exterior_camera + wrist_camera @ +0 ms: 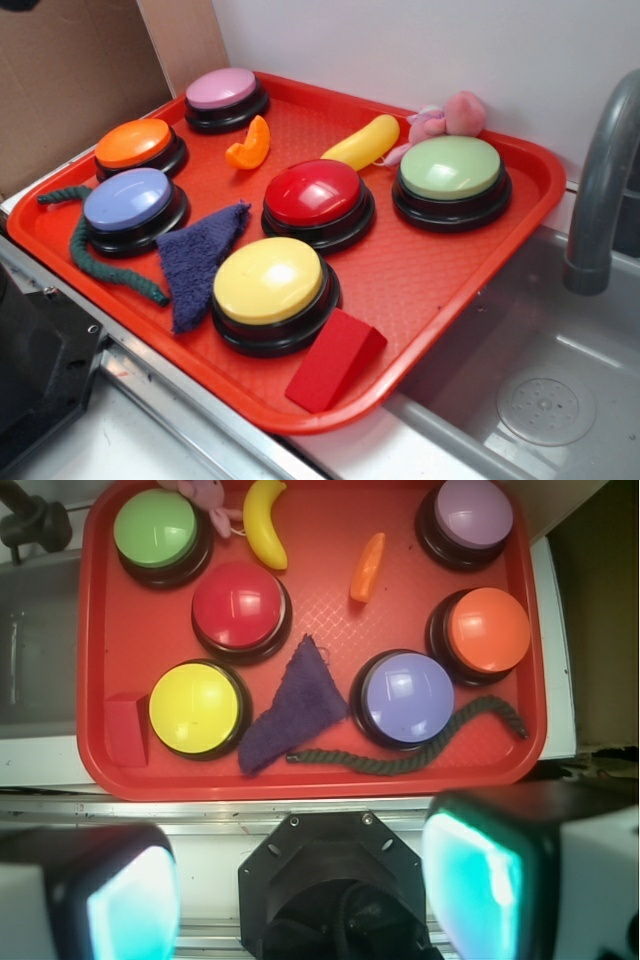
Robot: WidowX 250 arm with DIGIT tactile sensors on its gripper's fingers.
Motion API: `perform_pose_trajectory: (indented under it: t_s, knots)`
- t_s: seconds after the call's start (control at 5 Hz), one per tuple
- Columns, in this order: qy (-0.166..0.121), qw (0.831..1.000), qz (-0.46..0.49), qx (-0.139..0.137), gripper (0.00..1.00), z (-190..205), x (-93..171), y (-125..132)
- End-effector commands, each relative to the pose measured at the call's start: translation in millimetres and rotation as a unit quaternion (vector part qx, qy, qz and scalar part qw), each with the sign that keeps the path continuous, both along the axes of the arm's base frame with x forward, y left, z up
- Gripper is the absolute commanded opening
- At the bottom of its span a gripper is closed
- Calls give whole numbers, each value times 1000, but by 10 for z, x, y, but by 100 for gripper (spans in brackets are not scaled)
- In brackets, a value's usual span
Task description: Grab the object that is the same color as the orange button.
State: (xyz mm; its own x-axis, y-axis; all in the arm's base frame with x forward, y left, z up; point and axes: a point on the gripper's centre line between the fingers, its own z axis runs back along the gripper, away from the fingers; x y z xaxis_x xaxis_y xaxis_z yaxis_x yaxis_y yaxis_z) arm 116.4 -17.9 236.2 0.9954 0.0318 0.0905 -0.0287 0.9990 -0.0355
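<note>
The small orange crescent slice (pixel 250 143) lies on the red tray (pixel 440 270), between the pink-purple button and the red button; it also shows in the wrist view (pixel 368 566). The orange button (pixel 137 146) stands at the tray's left side and at the right in the wrist view (pixel 488 630). My gripper (pixel 300 890) is open and empty. Its two teal pads (pixel 475 880) are wide apart, high above the counter just off the tray's near edge and well away from the slice. The gripper is not seen in the exterior view.
On the tray are a pink-purple button (pixel 222 92), lavender button (pixel 130 200), red button (pixel 314 195), yellow button (pixel 270 282), green button (pixel 450 170), yellow banana (pixel 362 142), red wedge (pixel 335 360), blue cloth (pixel 200 255), green rope (pixel 105 265) and pink plush (pixel 450 115). A sink and faucet (pixel 600 180) are at the right.
</note>
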Motion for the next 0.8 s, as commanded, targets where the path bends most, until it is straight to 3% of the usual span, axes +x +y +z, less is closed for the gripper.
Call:
perform_pose_trajectory:
  t_s: [0.0,0.2,0.4,0.6]
  knots:
    - [0,1000,0,0,100,0,0,0]
    - [5,999,51,0,100,-134,204,72]
    - [-19,995,97,16,100,-284,424,157]
    - [-23,985,171,11,100,-500,765,310]
